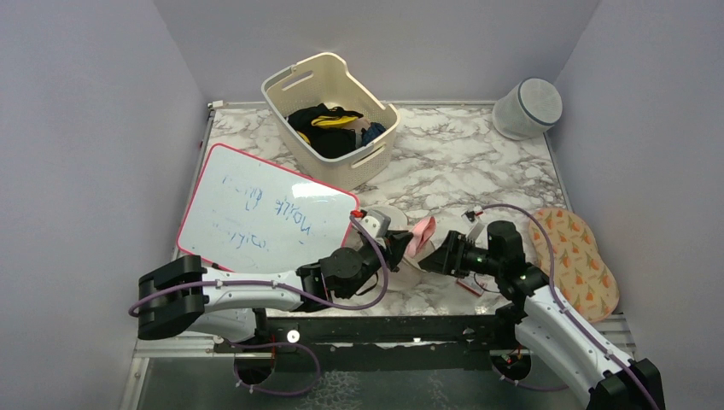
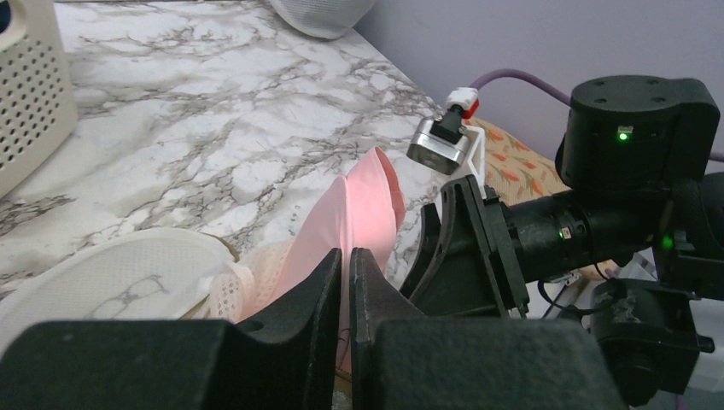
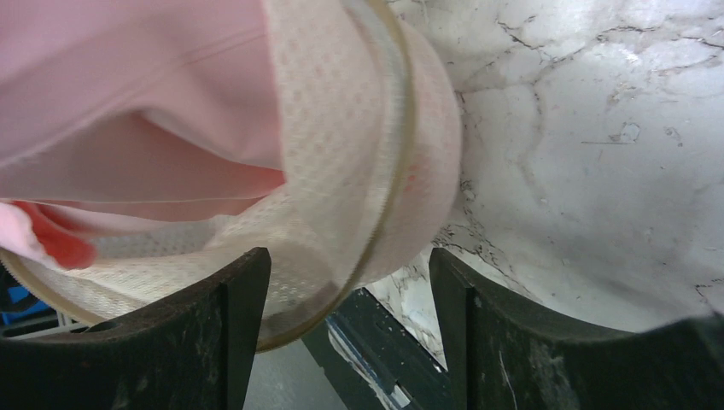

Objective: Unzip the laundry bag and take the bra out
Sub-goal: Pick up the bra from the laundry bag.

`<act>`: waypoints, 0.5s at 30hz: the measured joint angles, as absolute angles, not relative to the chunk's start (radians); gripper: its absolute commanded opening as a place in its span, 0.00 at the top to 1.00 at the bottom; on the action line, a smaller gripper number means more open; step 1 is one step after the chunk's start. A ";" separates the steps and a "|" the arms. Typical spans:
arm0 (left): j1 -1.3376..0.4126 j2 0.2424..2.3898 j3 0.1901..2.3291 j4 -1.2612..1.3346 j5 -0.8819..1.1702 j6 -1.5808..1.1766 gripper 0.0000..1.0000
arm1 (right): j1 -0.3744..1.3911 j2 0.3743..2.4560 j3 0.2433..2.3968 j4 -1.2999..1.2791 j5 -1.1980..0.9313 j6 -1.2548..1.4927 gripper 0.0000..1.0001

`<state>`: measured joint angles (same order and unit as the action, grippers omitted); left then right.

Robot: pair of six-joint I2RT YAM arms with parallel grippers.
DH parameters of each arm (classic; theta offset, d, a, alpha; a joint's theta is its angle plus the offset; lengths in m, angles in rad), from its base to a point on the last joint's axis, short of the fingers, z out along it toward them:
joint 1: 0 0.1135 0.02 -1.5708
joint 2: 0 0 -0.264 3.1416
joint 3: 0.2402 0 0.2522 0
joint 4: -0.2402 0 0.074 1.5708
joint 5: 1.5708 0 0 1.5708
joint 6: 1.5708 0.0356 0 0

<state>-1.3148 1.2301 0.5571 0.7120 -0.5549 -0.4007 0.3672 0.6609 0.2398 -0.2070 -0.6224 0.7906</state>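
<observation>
The cream mesh laundry bag [image 1: 386,215] lies open near the table's front edge. It also shows in the left wrist view [image 2: 128,282] and the right wrist view [image 3: 359,171]. A pink bra [image 1: 421,235] sticks up out of it. My left gripper [image 1: 401,248] is shut on the bra [image 2: 359,213], and its jaws [image 2: 348,265] pinch the pink fabric. My right gripper [image 1: 440,256] is open just right of the bag. In the right wrist view, the bag's wired rim sits between the spread fingers of my right gripper [image 3: 350,282], against the left finger. The bra [image 3: 128,102] shows inside the bag.
A cream slotted basket [image 1: 329,120] with dark clothes stands at the back centre. A red-framed whiteboard [image 1: 265,209] lies at the left. A white-grey mesh cylinder [image 1: 527,108] lies at the back right. A carrot-patterned pad [image 1: 576,256] lies right of my right arm.
</observation>
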 measured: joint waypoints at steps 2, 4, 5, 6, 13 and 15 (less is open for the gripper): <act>-1.315 1.256 0.558 0.733 -0.541 -0.389 1.00 | 0.367 0.657 0.242 -0.211 -0.631 0.792 0.28; -1.315 1.288 0.559 0.750 -0.539 -0.377 1.00 | 0.367 0.636 0.252 -0.225 -0.633 0.788 0.24; -1.315 1.306 0.560 0.757 -0.539 -0.371 1.00 | 0.367 0.622 0.260 -0.229 -0.633 0.786 0.24; -1.315 1.326 0.560 0.765 -0.540 -0.364 1.00 | 0.367 0.607 0.266 -0.230 -0.635 0.781 0.24; -1.315 1.462 0.575 0.877 -0.563 -0.313 1.00 | 0.367 0.624 0.275 -0.218 -0.667 0.772 0.25; -1.315 1.483 0.599 0.895 -0.565 -0.306 1.00 | 0.367 0.631 0.275 -0.219 -0.667 0.764 0.27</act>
<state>-1.3148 1.4834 0.5995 0.8948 -0.5648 -0.3058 0.3672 0.6308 0.2752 -0.2192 -0.6674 0.7635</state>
